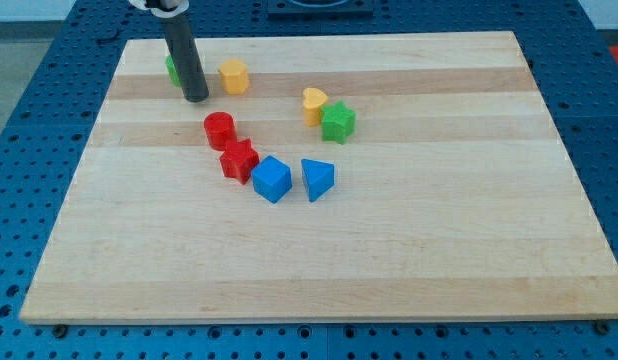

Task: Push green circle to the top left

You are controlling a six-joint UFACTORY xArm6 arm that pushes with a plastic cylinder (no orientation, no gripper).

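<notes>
The green circle (172, 70) sits near the board's top left and is mostly hidden behind my dark rod. My tip (196, 98) rests on the board just right of and below the green circle, touching or nearly touching it. A yellow block (233, 76) lies just right of my tip.
A red circle (220, 130) and a red star (238, 160) lie below my tip. A blue cube (272, 179) and a blue triangle (317, 179) sit mid-board. A yellow heart (313, 104) touches a green star (338, 122). The wooden board (439, 250) ends close above the green circle.
</notes>
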